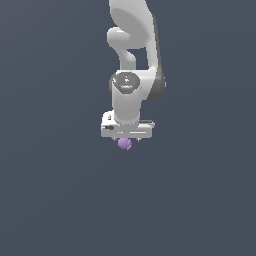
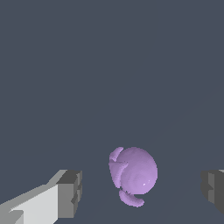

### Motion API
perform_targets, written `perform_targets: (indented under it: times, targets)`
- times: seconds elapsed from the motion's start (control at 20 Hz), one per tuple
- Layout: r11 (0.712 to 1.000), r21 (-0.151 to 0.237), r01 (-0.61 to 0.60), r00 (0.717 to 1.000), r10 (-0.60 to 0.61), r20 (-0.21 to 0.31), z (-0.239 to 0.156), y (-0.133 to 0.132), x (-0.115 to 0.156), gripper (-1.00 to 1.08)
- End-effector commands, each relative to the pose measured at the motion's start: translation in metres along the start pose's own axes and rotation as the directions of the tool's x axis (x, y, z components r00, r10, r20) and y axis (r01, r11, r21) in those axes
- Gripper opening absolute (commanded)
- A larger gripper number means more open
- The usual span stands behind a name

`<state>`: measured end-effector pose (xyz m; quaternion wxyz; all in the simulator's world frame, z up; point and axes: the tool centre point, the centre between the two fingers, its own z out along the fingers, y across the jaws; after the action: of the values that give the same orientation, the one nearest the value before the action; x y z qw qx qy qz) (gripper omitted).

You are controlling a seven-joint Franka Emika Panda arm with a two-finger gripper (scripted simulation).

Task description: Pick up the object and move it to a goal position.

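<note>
Two grey finger pads (image 2: 70, 192) stand wide apart in the wrist view, and the gripper (image 2: 142, 190) grips nothing: dark floor shows on each side of the object (image 2: 134, 173) that sits in the gap between them. The object is a small light-purple, rounded lump with a few curled ridges along one side, and it touches neither pad; it lies nearer the pad with the white finger body behind it, while the other pad is cut off at the frame's edge so that only a grey sliver of it shows. In the exterior view the white gripper (image 1: 126, 140) points straight down, and the object (image 1: 124, 144) peeps out just under the flat white hand, its upper part hidden by the hand. The fingers themselves are hard to make out there, lost against the hand's underside. The worktop (image 1: 55, 200) is one even slate-grey field with no visible edge or corner, so the object can only be placed near the middle of what is seen, directly below the arm (image 1: 134, 60), whose upper links run out of the frame's top.
</note>
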<state>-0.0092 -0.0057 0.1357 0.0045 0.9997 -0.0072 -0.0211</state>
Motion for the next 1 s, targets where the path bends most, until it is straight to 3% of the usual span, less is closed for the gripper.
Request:
perform_targets:
  times: [0.0, 0.5, 0.95]
  targets:
    - [1.000, 0.000, 0.000, 1.000, 0.000, 0.000, 0.000, 0.000, 0.000, 1.00]
    - [1.000, 0.006, -0.017, 1.000, 0.018, -0.011, -0.005, 0.022, 0.002, 1.00]
    - [1.000, 0.005, 0.009, 1.000, -0.009, -0.013, -0.001, 0.022, -0.001, 1.00]
